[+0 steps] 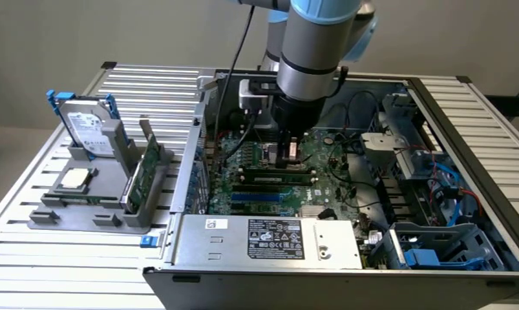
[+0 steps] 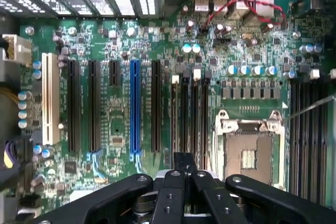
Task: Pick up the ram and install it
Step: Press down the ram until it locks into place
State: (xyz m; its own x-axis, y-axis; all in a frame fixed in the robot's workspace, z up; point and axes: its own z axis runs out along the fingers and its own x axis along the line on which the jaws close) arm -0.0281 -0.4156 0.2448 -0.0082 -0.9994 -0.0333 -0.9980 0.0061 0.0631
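1 ram (image 1: 281, 173) in its slot — closed gripper (image 1: 290, 161) directly above, touching.

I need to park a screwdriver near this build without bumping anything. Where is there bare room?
The slatted table is bare in front of the grey parts holder, out to the PC case. Another bare strip of slats runs behind the hard drive. Inside the case it is crowded: the tool is down over the motherboard, with cables towards the exterior view's right.

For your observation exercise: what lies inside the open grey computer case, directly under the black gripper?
Under the shut black gripper lies the green motherboard, with a green ram stick across its slots just beneath the fingertips. The arm covers the board behind it; whether the fingertips touch the stick is unclear.
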